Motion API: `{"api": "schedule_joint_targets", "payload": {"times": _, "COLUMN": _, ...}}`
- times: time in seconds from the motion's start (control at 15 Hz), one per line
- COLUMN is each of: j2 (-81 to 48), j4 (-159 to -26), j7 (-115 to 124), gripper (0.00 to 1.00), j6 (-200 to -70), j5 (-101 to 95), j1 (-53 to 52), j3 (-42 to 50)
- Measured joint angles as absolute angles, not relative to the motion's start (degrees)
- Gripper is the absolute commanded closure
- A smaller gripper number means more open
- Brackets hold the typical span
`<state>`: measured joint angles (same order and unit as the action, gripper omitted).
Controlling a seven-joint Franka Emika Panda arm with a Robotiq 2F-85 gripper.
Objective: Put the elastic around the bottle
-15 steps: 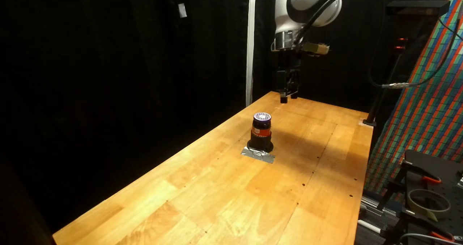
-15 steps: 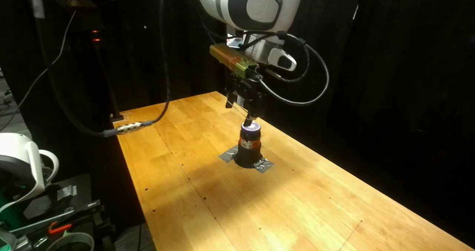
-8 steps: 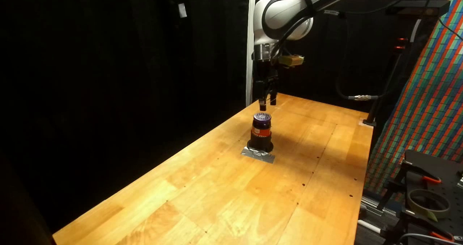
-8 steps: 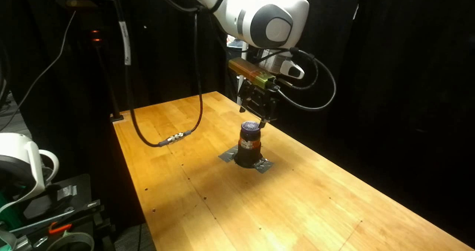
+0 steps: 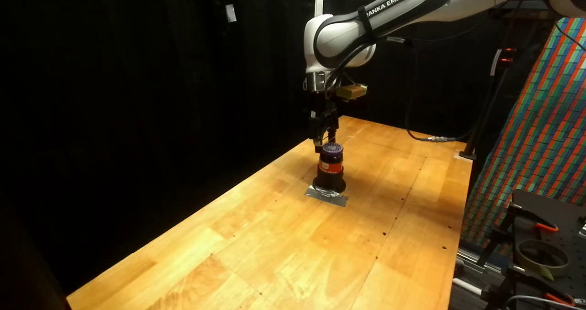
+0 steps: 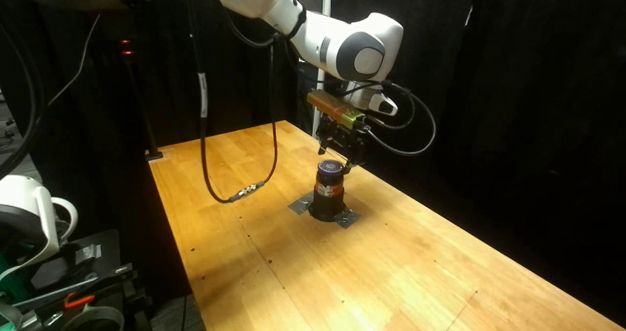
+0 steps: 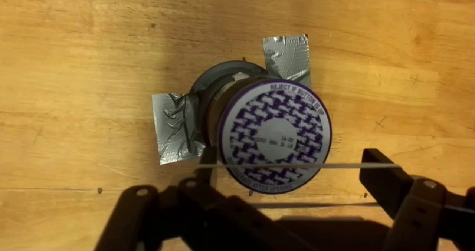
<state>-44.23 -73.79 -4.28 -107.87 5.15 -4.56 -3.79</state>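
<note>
The bottle (image 5: 330,167) is a small dark jar with an orange-red band and a purple-and-white lid. It stands upright in a black base taped to the table, and also shows in the other pictures: in an exterior view (image 6: 328,189) and from above in the wrist view (image 7: 276,136). My gripper (image 7: 291,164) is open, fingers spread wide. The elastic (image 7: 345,165) is a thin pale band stretched between the fingers, crossing over part of the lid in the wrist view. In both exterior views the gripper (image 5: 325,144) (image 6: 334,160) is close to the lid, slightly behind it. Whether the elastic touches the bottle is unclear.
Silver tape (image 5: 326,195) (image 6: 347,218) holds the black base (image 5: 328,182) to the wooden table (image 5: 284,246). A hanging cable (image 6: 247,190) droops over the table. A side cart carries a tape roll (image 5: 542,257). A black stand (image 5: 468,154) is at the table's far edge.
My gripper has come down and across to the bottle, with the elastic still stretched on its open fingers. The hanging cable has swung along with the arm. The bottle has not moved.
</note>
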Motion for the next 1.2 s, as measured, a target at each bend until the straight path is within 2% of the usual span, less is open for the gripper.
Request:
{"api": "schedule_joint_targets", "payload": {"times": 0.73, "j2": -50.15, "j4": -67.92, "j7": -2.25, "gripper": 0.0, "j6": -106.77, "j5": 2.63, "j1": -5.28, "j3": -3.64}}
{"api": "schedule_joint_targets", "payload": {"times": 1.2, "j2": -49.36, "j4": -68.16, "j7": 1.07, "gripper": 0.0, "j6": -94.53, "j5": 0.85, "j1": -5.98, "j3": -2.49}}
